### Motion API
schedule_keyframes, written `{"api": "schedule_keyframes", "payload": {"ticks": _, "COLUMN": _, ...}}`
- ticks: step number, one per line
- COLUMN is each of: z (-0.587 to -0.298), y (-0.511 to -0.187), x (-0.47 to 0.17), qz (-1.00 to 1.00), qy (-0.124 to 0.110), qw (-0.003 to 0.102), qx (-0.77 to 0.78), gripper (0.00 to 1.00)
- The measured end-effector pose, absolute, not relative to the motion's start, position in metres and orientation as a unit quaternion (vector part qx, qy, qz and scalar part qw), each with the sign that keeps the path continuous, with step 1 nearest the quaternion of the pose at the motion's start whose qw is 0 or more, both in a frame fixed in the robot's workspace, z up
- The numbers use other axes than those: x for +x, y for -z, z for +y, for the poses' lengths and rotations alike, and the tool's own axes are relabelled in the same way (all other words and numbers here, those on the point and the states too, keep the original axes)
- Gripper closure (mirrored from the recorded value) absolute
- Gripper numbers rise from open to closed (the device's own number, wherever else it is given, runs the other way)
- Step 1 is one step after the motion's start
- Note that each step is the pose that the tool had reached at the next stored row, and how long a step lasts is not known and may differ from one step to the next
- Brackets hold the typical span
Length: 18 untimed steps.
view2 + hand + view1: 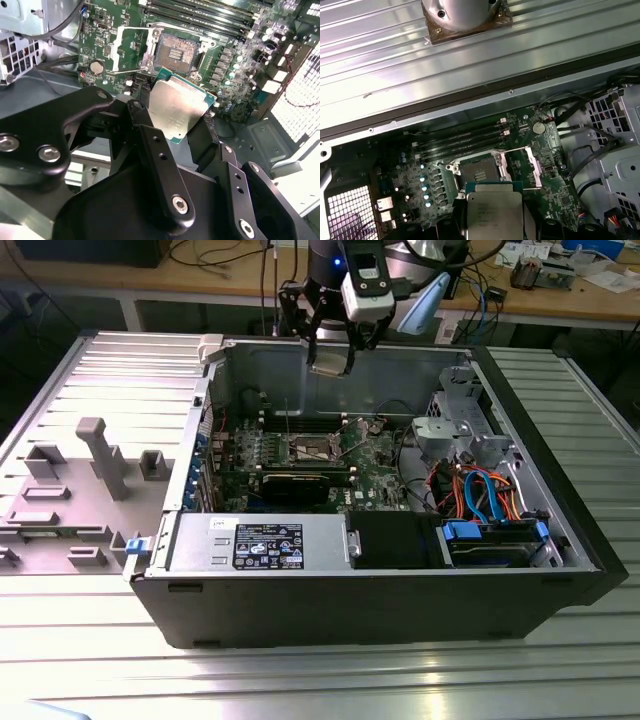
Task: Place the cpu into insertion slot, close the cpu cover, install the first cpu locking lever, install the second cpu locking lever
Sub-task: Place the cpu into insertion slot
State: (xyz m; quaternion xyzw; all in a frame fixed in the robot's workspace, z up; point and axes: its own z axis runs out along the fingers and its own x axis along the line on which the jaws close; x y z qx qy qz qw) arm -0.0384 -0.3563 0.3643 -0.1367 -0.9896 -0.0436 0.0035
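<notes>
Black two-fingered gripper (174, 120) of a Universal Robots arm hangs over an open black desktop computer case (380, 610). Its fingers (145, 130) are clamped on two opposite edges of the cpu (177, 110), a small flat square chip with a silver-grey metal top and a green rim.

In the exterior view the chip is held high, about level with the case's upper wall and well clear of the green motherboard (385, 485). Both wrist views look past the chip to the insertion slot (177, 54), a square socket with a dark centre and silver metal rim. The socket sits empty beside the long narrow memory slots (460, 139). The cpu cover (116, 50), a thin silver metal frame plate with a large square cut-out, stands swung open to one side of the socket. A thin wire locking lever (122, 72) lies released beside it. The long black graphics card (305, 483) lies just beside the socket.

The chip appears light and rigid. Its smooth metal top would probably give little purchase, and its underside contacts and the socket's contacts are likely easy to damage. The bare edges look the safest place to hold it, as here, with the chip kept flat and level.
</notes>
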Motion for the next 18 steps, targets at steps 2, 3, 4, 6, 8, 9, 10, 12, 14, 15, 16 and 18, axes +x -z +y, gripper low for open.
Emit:
{"api": "schedule_keyframes", "payload": {"ticks": 2, "z": -0.3563, "y": -0.3642, "x": -0.0384, "qz": -0.989, "qy": 0.044, "qw": 0.003, "qx": -0.142, "gripper": 0.45}}
{"api": "schedule_keyframes", "payload": {"ticks": 3, "z": -0.3562, "y": -0.3642, "x": -0.0384, "qz": -0.989, "qy": 0.044, "qw": 0.003, "qx": -0.142, "gripper": 0.45}}
{"api": "schedule_keyframes", "payload": {"ticks": 4, "z": -0.3563, "y": -0.3642, "x": -0.0384, "qz": -0.989, "qy": 0.044, "qw": 0.003, "qx": -0.142, "gripper": 0.45}}
{"api": "schedule_keyframes", "payload": {"ticks": 6, "z": -0.3562, "y": -0.3642, "x": -0.0384, "qz": -0.989, "qy": 0.044, "qw": 0.003, "qx": -0.142, "gripper": 0.45}}
{"api": "schedule_keyframes", "payload": {"ticks": 8, "z": -0.3563, "y": -0.3642, "x": -0.0384, "qz": -0.989, "qy": 0.044, "qw": 0.003, "qx": -0.142, "gripper": 0.45}}
{"api": "schedule_keyframes", "payload": {"ticks": 9, "z": -0.3562, "y": -0.3642, "x": -0.0384, "qz": -0.989, "qy": 0.044, "qw": 0.003, "qx": -0.142, "gripper": 0.45}}
{"api": "schedule_keyframes", "payload": {"ticks": 10, "z": -0.3563, "y": -0.3642, "x": -0.0384, "qz": -0.989, "qy": 0.044, "qw": 0.003, "qx": -0.142, "gripper": 0.45}}
{"api": "schedule_keyframes", "payload": {"ticks": 12, "z": -0.3563, "y": -0.3642, "x": -0.0384, "qz": -0.988, "qy": 0.043, "qw": 0.003, "qx": -0.149, "gripper": 0.45}}
{"api": "schedule_keyframes", "payload": {"ticks": 14, "z": -0.3563, "y": -0.3641, "x": -0.0384, "qz": -0.986, "qy": 0.043, "qw": 0.002, "qx": -0.16, "gripper": 0.45}}
{"api": "schedule_keyframes", "payload": {"ticks": 15, "z": -0.3563, "y": -0.3641, "x": -0.0384, "qz": -0.985, "qy": 0.043, "qw": 0.002, "qx": -0.166, "gripper": 0.45}}
{"api": "schedule_keyframes", "payload": {"ticks": 16, "z": -0.3563, "y": -0.364, "x": -0.0384, "qz": -0.984, "qy": 0.043, "qw": 0.002, "qx": -0.175, "gripper": 0.45}}
{"api": "schedule_keyframes", "payload": {"ticks": 18, "z": -0.3562, "y": -0.3638, "x": -0.0384, "qz": -0.982, "qy": 0.043, "qw": 0.001, "qx": -0.186, "gripper": 0.45}}
